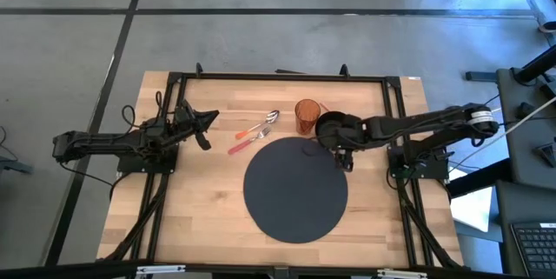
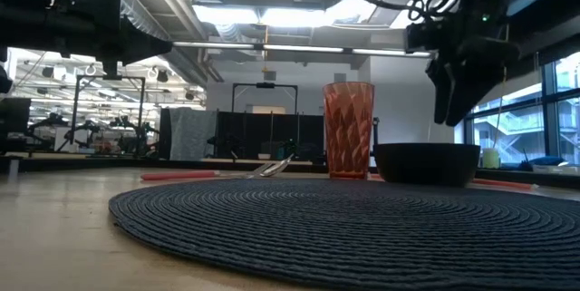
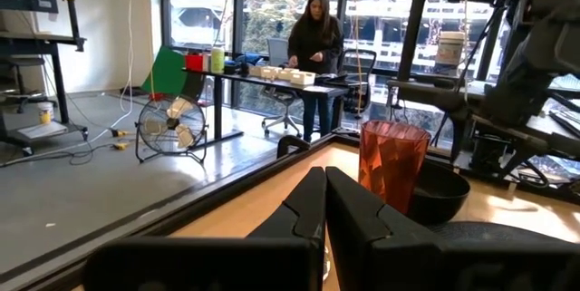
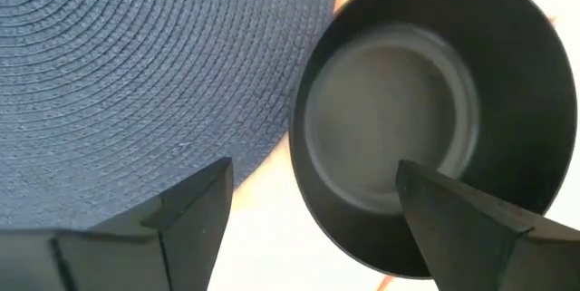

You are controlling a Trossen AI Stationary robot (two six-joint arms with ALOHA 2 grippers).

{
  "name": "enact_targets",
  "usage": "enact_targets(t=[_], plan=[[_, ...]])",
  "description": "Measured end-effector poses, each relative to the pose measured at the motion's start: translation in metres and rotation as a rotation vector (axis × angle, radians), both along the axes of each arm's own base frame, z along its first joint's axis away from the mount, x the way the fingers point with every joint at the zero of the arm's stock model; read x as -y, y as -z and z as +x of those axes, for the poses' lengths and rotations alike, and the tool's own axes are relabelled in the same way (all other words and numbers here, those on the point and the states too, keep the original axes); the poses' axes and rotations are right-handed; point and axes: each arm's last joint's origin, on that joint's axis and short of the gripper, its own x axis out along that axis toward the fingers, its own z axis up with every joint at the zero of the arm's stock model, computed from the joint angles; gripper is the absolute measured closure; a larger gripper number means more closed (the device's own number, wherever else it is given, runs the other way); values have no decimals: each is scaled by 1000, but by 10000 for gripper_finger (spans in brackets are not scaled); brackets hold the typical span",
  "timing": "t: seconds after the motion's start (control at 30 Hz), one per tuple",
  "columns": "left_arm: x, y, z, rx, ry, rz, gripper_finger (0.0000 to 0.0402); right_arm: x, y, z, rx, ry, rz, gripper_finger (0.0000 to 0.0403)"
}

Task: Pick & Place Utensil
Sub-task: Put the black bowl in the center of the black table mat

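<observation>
Right gripper (image 4: 313, 205) spread wide and empty above black bowl (image 1: 330, 126), beside orange tumbler (image 1: 306, 116) and round placemat (image 1: 294, 189); left gripper (image 3: 324, 202) closed, empty.

1. the high view is evenly lit; the bench (image 1: 208, 201) looks pale and carries only soft, short shadows beside the arms.
2. the low view is backlit: ceiling lights (image 2: 263, 14) glare white, and the arms overhead read as near-black silhouettes.
3. in the low view the round mat (image 2: 344, 227) blurs nearest the lens.
4. the left wrist view gets daylight from tall windows (image 3: 272, 10); the near claw (image 3: 324, 227) is dark and soft.
5. the right wrist view is bright, with the black bowl (image 4: 507, 73) slightly blurred.
</observation>
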Motion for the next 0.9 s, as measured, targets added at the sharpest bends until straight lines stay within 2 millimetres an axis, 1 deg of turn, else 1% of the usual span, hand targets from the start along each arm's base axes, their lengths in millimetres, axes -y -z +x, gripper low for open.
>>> enact_targets(t=[0.23,0.5,0.67,0.9], plan=[[0,0,0,0,0,0,398,3,11,7,-40,27,-24,95],[0,0,0,0,-1,0,398,7,26,14,-115,17,-32,95],[0,0,0,0,-1,0,398,7,31,17,-126,1,-36,96],[0,0,0,0,-1,0,398,8,37,21,-138,-3,-38,119]])
